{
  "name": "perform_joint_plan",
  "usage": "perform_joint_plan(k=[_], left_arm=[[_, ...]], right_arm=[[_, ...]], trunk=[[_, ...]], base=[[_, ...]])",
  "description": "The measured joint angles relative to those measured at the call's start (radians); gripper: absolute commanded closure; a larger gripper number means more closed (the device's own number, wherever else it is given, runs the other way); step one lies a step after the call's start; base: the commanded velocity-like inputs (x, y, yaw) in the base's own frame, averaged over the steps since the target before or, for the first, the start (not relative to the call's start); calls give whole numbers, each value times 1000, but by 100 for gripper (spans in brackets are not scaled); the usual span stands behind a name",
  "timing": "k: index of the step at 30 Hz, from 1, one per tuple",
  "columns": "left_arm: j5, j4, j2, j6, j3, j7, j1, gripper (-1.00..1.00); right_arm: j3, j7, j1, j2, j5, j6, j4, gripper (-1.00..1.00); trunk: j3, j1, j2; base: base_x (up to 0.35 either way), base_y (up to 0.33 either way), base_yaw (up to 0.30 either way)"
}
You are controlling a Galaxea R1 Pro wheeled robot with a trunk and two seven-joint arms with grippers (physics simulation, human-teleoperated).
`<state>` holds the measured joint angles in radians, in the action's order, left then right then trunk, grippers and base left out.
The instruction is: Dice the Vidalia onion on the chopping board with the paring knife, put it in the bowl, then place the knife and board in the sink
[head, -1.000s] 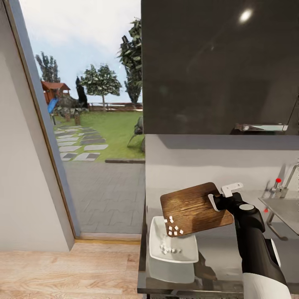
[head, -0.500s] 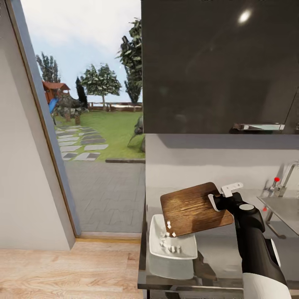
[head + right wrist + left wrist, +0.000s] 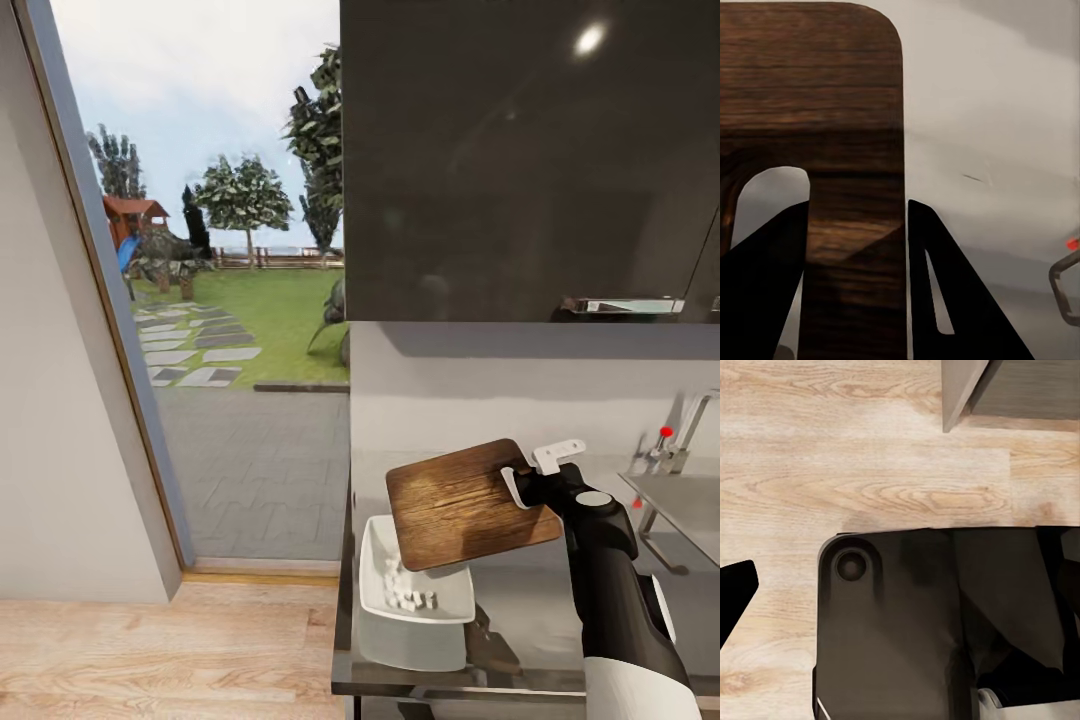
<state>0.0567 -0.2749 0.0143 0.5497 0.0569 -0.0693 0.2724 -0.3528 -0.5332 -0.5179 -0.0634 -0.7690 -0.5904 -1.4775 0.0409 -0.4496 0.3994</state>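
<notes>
The bowl point(image 3: 414, 600) sits on the countertop point(image 3: 540, 610) near its left end and holds a small heap of diced onion point(image 3: 403, 593), tiny whitish bits gathered toward the bowl's middle. The bowl is white, squarish, with flared sides.

The chopping board point(image 3: 468, 503) is held in the air above the bowl, tilted so that its lower corner overhangs the bowl's middle. Its brown grained face is bare of bits. Its long axis runs from the gripped end at the right down toward the bowl at the left.

The right gripper point(image 3: 525, 478) is clenched on the board's right edge; in the right wrist view the two dark fingers point(image 3: 945, 292) flank a strip of the board point(image 3: 855, 225) beside its handle cut-out.

At the right edge, the sink point(image 3: 685, 505) with its tap and red knob stands well apart from the bowl.
</notes>
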Motion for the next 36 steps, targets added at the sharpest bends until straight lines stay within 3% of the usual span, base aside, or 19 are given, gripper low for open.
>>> perform_joint_plan(k=[7,10,12,15,21,29,36], left_arm=[[0,0,0,0,0,0,0,-100],[0,0,0,0,0,-1,0,-100],[0,0,1,0,0,0,0,-100],[-1,0,2,0,1,0,0,-100],[-1,1,2,-1,0,-1,0,-100],[-1,4,3,-1,0,-1,0,-100],[-1,5,3,-1,0,-1,0,-100]], right_arm=[[-4,-10,0,1,30,-6,0,100],[-10,-35,0,5,93,-18,0,100],[-16,-73,0,14,167,-64,0,100],[-22,-107,0,30,210,-140,0,100],[-21,-119,0,45,224,-166,0,100],[-20,-117,0,40,221,-177,0,100],[-19,-115,0,40,218,-285,-1,100]], trunk=[[0,0,0],[0,0,0],[0,0,0],[0,0,0],[0,0,0],[0,0,0],[3,0,0]], base=[[0,0,0],[39,-53,0],[106,-168,0],[82,-262,0],[14,-308,0],[0,-320,0],[0,-321,-50]])
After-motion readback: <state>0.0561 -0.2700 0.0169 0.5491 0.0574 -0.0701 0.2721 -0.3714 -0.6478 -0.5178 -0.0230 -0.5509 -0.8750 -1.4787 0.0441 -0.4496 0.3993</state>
